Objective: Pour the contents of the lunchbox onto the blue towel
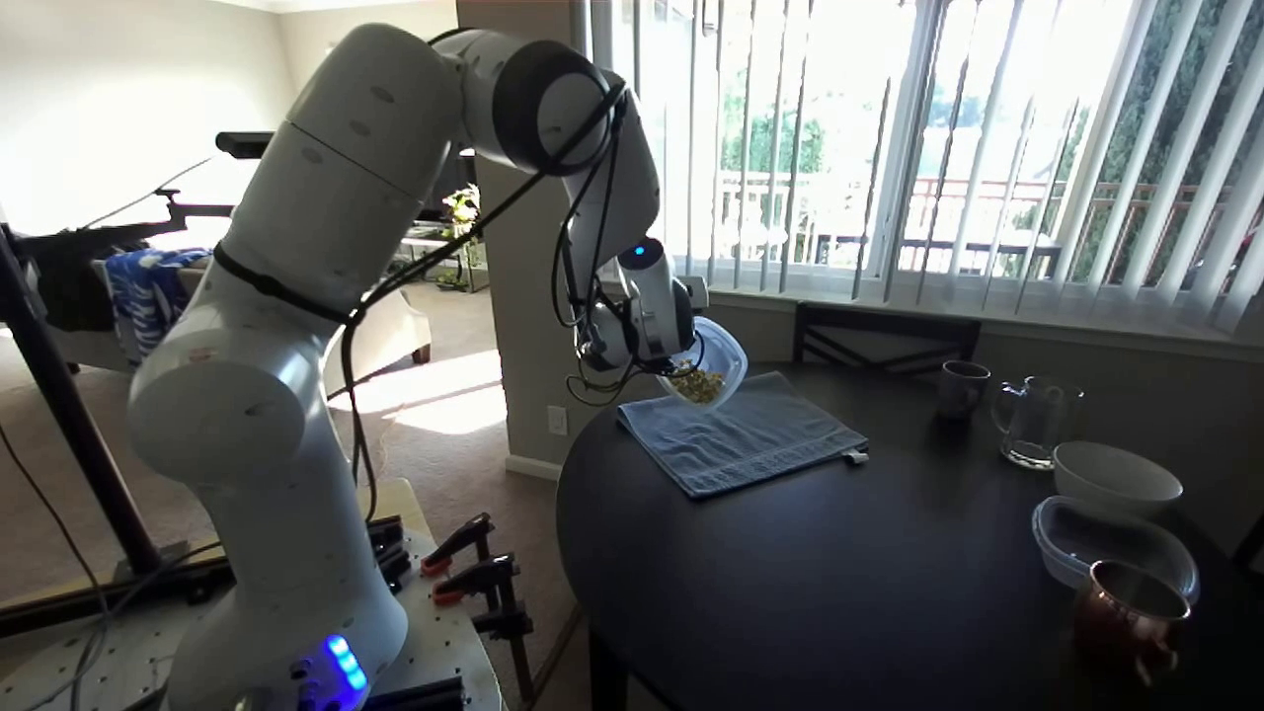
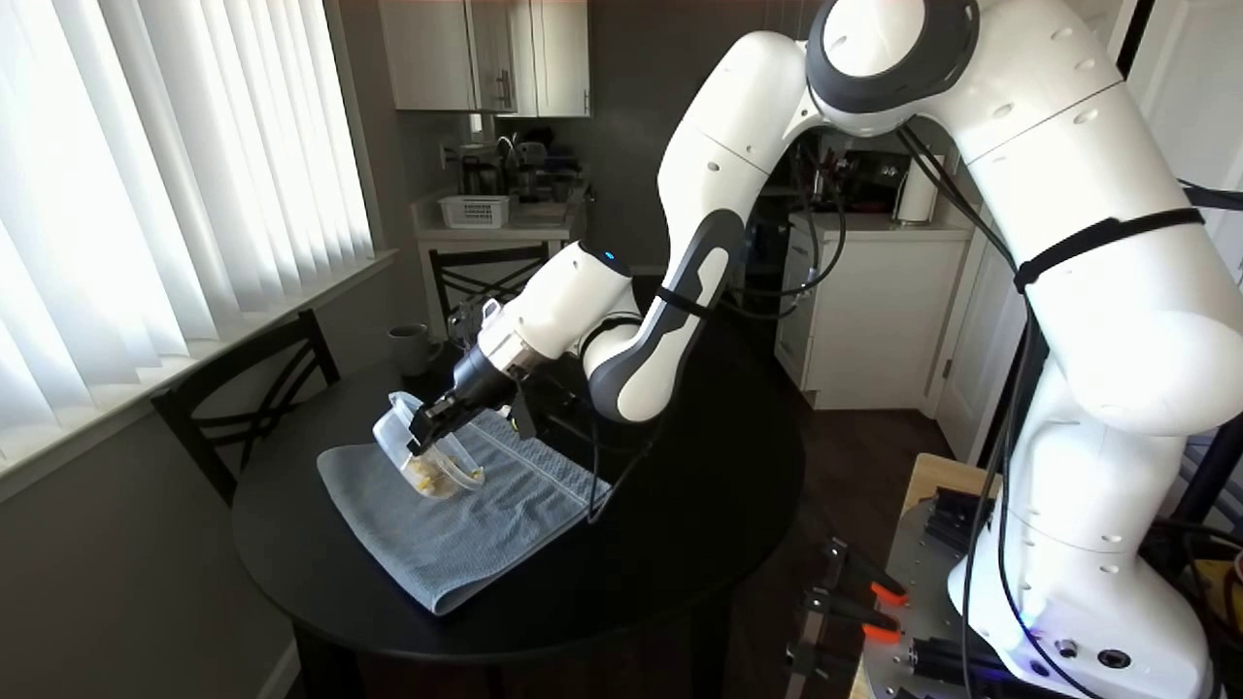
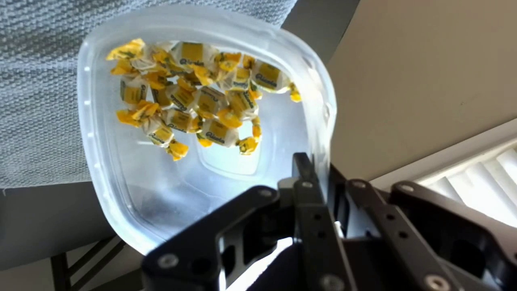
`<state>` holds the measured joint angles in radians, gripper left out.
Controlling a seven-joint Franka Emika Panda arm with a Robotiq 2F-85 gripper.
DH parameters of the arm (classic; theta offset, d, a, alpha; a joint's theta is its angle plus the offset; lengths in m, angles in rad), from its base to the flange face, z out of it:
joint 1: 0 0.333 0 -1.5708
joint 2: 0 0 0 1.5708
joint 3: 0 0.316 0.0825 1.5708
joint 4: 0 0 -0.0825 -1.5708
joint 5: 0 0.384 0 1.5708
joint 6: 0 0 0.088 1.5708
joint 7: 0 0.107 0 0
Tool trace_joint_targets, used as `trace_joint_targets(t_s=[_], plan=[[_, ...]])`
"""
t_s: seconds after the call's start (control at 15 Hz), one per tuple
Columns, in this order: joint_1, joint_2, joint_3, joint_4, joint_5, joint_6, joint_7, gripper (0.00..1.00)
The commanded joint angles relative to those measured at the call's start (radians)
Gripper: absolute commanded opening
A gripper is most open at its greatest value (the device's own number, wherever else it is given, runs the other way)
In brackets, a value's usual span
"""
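Observation:
The lunchbox is a translucent white rounded container [image 3: 169, 190], tilted on its side in the air over the towel. It also shows in both exterior views [image 1: 729, 348] [image 2: 392, 435]. Its contents are several yellow-and-white wrapped candies [image 3: 206, 101], gathered along its lower side, still inside the rim; they show in exterior views too [image 1: 697, 383] [image 2: 429, 478]. My gripper [image 3: 318, 171] is shut on the lunchbox's wall, one finger inside and one outside; it also shows in an exterior view [image 2: 419, 432]. The blue towel [image 1: 750, 444] lies flat, slightly rumpled, below [image 2: 476, 553].
On the dark round table [image 1: 790, 583] stand a dark mug [image 1: 960, 388], a glass mug [image 1: 1037, 420], a white bowl [image 1: 1116, 474], another clear container [image 1: 1062, 553] and a copper mug [image 1: 1131, 612]. Chairs [image 2: 252, 388] stand against the table by the window.

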<state>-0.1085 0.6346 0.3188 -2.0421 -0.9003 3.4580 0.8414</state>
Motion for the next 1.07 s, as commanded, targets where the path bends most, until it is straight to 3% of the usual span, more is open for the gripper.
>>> trace_joint_targets(t_s=[0.0,0.2,0.33,0.6,0.73,1.0], plan=[[-0.161,0.038,0.164,0.013,-0.016,0.000,0.000,0.04],[-0.360,0.154,0.383,0.061,-0.070,-0.002,-0.027,0.04],[-0.436,0.215,0.461,0.066,-0.097,-0.004,-0.044,0.04],[-0.515,0.295,0.516,0.047,-0.126,-0.005,-0.065,0.04],[-0.567,0.397,0.573,0.061,-0.160,-0.005,-0.085,0.04],[-0.598,0.508,0.604,0.059,-0.207,-0.005,-0.093,0.04]])
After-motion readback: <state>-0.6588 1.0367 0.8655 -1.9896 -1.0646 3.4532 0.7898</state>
